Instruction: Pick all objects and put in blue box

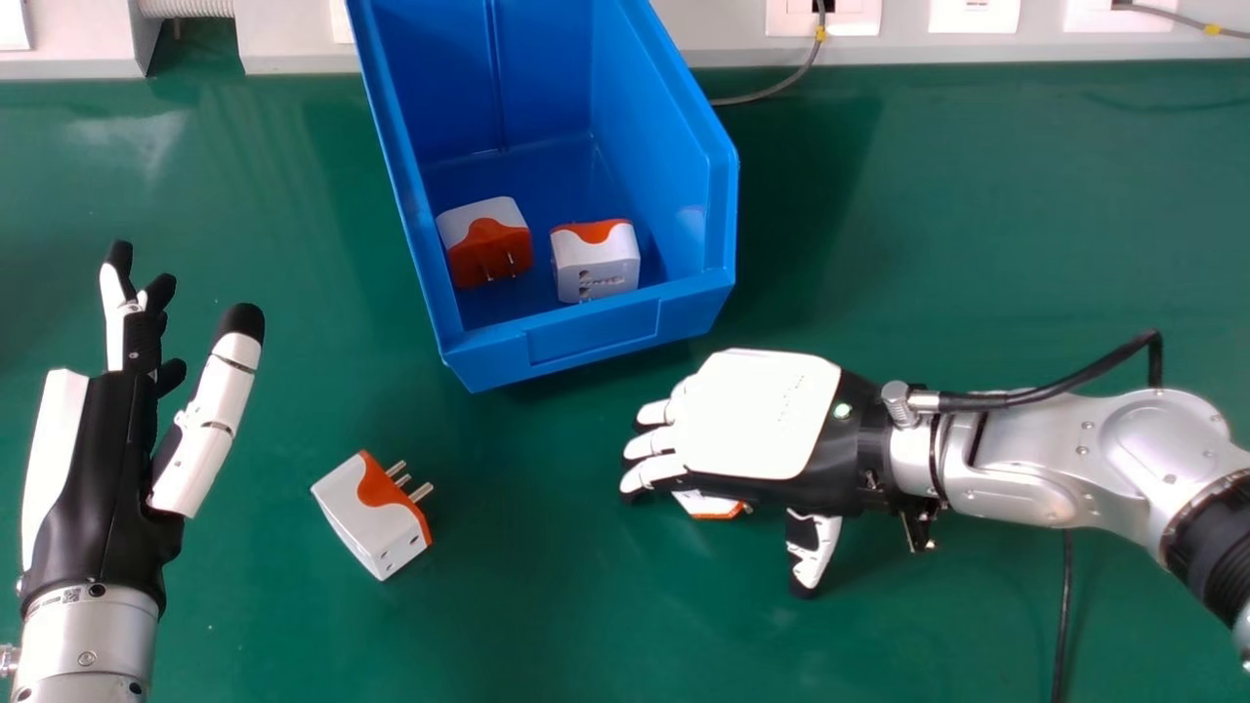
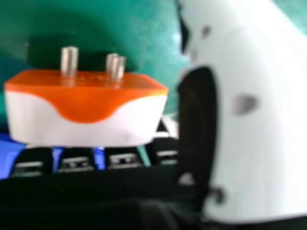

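In the head view my right hand (image 1: pixel 757 415) lies palm down over a white and orange adapter (image 1: pixel 708 504), most of which it covers. The right hand view shows that adapter (image 2: pixel 86 105) with its metal pins exposed, between the fingers of my right hand (image 2: pixel 76 160) and the thumb, which stands apart from it. Another adapter (image 1: pixel 366 513) rests on the table at centre-left, pins pointing right. Inside the blue box (image 1: pixel 596 330) are two more, one adapter (image 1: pixel 485 242) at the left and one adapter (image 1: pixel 596 261) beside it. My left hand (image 1: pixel 107 469) is open at the left, holding nothing.
The green table (image 1: pixel 977 215) extends around the box. Along its back edge runs a white panel (image 1: pixel 898 44) with sockets and a grey cable (image 1: pixel 771 90). A black cable (image 1: pixel 1066 605) hangs down below my right forearm.
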